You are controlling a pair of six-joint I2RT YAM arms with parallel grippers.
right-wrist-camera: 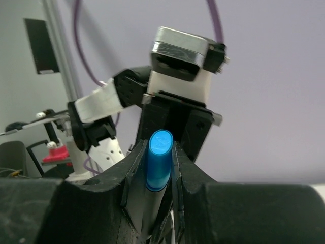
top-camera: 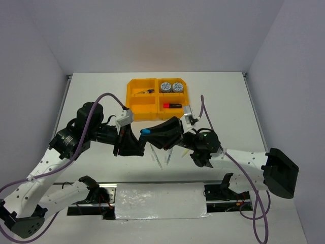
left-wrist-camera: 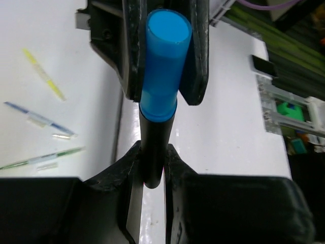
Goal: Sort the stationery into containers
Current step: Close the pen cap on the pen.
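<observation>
Closest to the left wrist lens, the left gripper (left-wrist-camera: 151, 155) has its fingers drawn in tight on the black barrel of the blue-capped highlighter (left-wrist-camera: 163, 61), with no gap showing on either side. From my seat I can also see the right gripper (right-wrist-camera: 152, 155) clamped on the same marker from the other end, its pads pressed against the blue cap. So both hands grip one marker at once, and it hangs in the air between them above the middle of the tabletop, nearer the near edge than the far one. On the white table surface (top-camera: 228, 101) under the two hands lie three thin pens: a yellow pen (left-wrist-camera: 43, 73), a blue pen (left-wrist-camera: 38, 118) and a green pen (left-wrist-camera: 40, 158), all apart from one another. Farther out, toward the middle of the far edge, sits the orange-yellow tray (top-camera: 139, 111). Its far right compartment holds two tape rolls (top-camera: 171, 87) side by side, its near right compartment holds a red-capped highlighter (top-camera: 172, 105), and its far left compartment holds a small dark item (top-camera: 146, 91) that I cannot make out.
</observation>
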